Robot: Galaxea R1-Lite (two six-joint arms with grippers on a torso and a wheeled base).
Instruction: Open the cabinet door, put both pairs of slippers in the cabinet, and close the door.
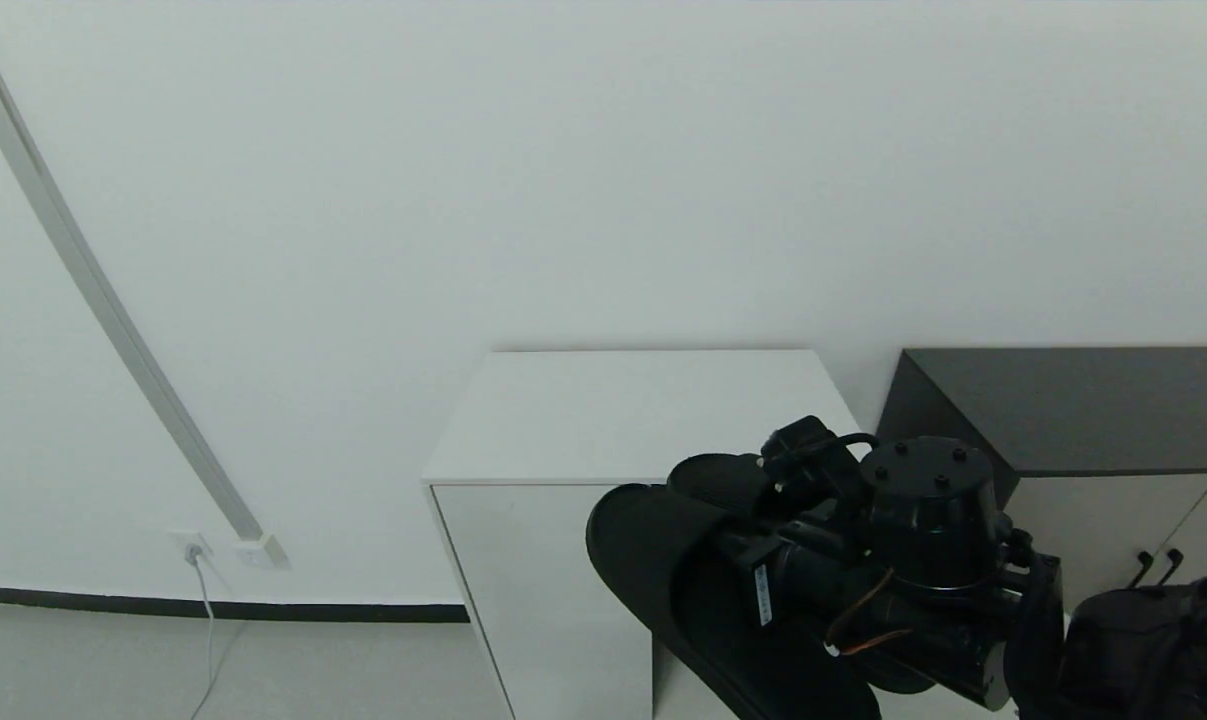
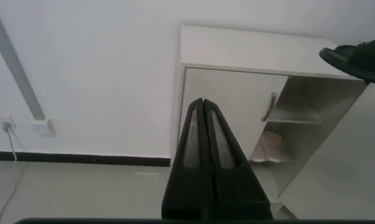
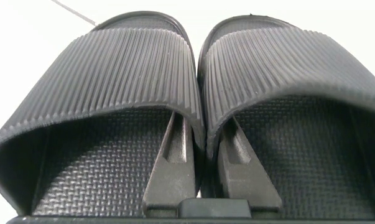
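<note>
White cabinet (image 1: pixel 623 410) stands against the wall, with a dark cabinet (image 1: pixel 1063 400) just beside it on the robot's right. In the left wrist view the white cabinet's right half is open and a shelf (image 2: pixel 296 122) shows. A pale thing (image 2: pixel 271 146) lies under the shelf, maybe the other pair, too small to tell. The left door (image 2: pixel 249 93) is shut. Black slippers (image 1: pixel 663 560) hang in the air in front of the cabinet, near its top edge. Right gripper (image 3: pixel 204 134) has one finger inside each slipper, clamped on the two inner walls pressed together. Left gripper (image 2: pixel 203 143) is pressed together and empty, well apart from the cabinet. Risks, as I judge them: the pinch is thin, so a slipper could slide free on the way down. The soles could also catch the shelf or frame if they go in tilted.
</note>
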